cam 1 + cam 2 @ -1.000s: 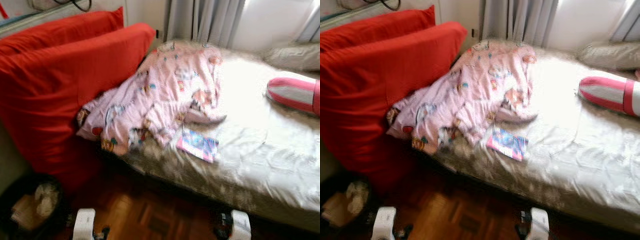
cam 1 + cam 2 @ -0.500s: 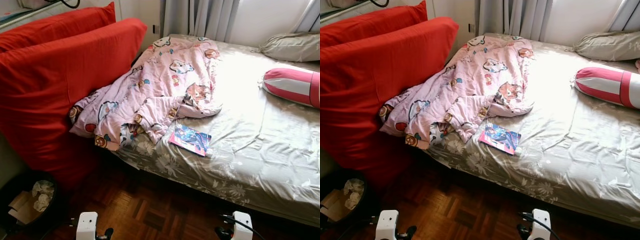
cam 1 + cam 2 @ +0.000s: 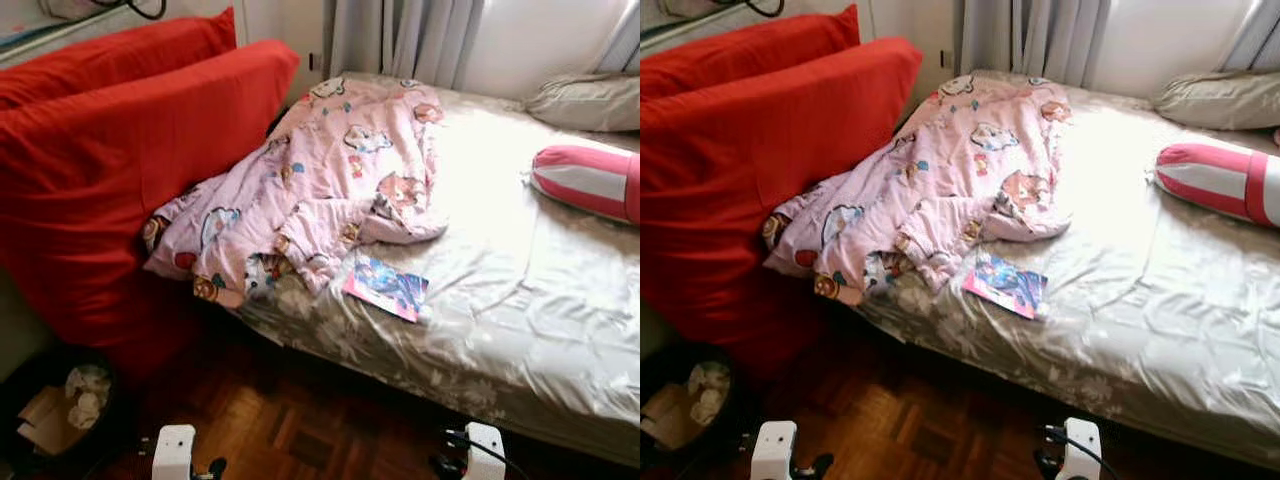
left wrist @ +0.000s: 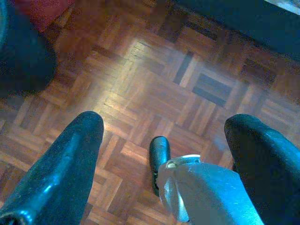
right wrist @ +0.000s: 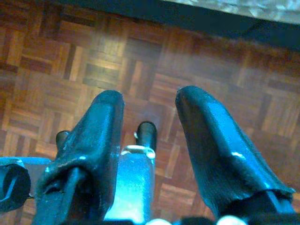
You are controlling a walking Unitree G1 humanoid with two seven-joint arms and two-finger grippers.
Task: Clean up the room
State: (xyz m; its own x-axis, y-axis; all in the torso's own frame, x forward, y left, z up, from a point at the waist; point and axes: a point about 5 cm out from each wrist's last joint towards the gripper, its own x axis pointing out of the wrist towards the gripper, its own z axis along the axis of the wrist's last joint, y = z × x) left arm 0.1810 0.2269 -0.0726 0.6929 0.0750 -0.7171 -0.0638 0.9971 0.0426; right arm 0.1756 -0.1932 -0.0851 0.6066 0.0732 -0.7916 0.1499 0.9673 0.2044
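Note:
A crumpled pink blanket with cartoon prints [image 3: 320, 190] lies across the left part of the bed [image 3: 520, 290], spilling over its near edge. A colourful magazine [image 3: 385, 286] rests on the sheet just right of the blanket's lower end. My left gripper [image 4: 164, 136] hangs low over the parquet floor, its two black fingers wide apart and empty. My right gripper [image 5: 150, 117] also hangs over the floor, open with nothing between its fingers. Both wrists show as white blocks at the bottom of the eye views, left [image 3: 173, 452] and right [image 3: 483, 450].
Two big red cushions [image 3: 120, 170] lean against the wall left of the bed. A dark bin [image 3: 60, 410] with crumpled paper stands on the floor at lower left. A pink-and-grey striped bolster [image 3: 590, 183] and a grey pillow [image 3: 590, 100] lie at the bed's right. Curtains hang behind.
The camera has shifted slightly and the picture has cleared from its earlier blur. Nothing on the bed has moved; both arms still hang low.

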